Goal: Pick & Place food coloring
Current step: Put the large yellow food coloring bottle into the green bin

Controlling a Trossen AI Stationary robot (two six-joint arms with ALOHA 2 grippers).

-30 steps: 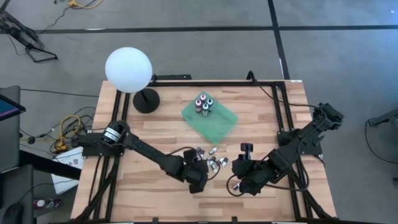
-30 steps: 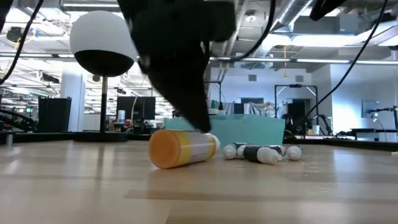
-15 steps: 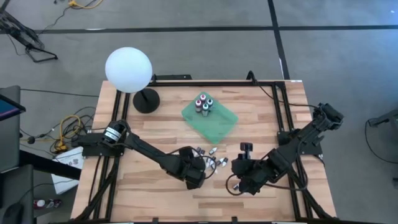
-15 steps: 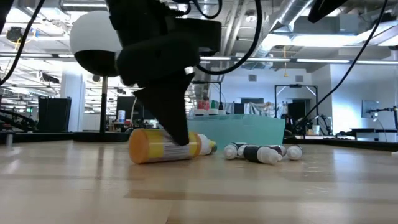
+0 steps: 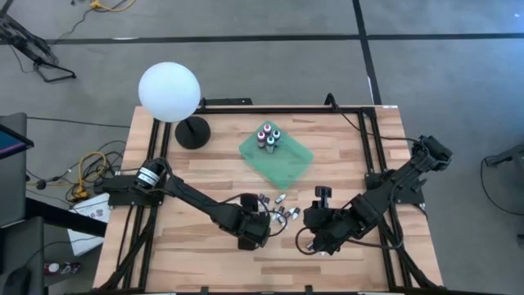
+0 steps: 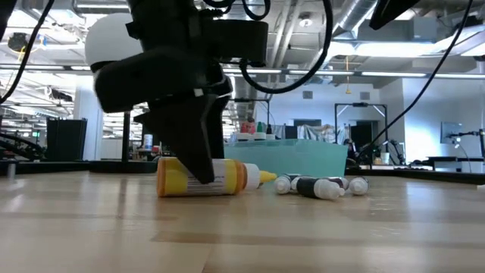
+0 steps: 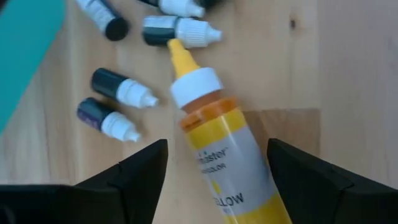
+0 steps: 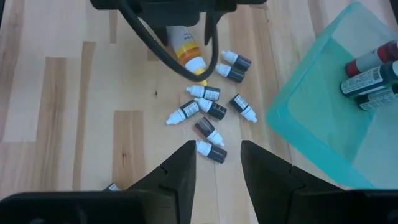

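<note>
Readable print is showing on one item only: the yellow food coloring bottle point(image 7: 227, 165), lying on its side on the tabletop point(image 7: 348, 74) toward the front edge. In the left wrist view its white label is reading "master" on one line, apparently the tail of a longer brand word whose start is hidden around the curve of the bottle. A smaller line beneath it is too fine to read. Lower on the same label, large dark letters are reading "LLOW", the start cut off. Labels on the small dark bottles point(image 7: 118, 87) are showing nothing legible.
</note>
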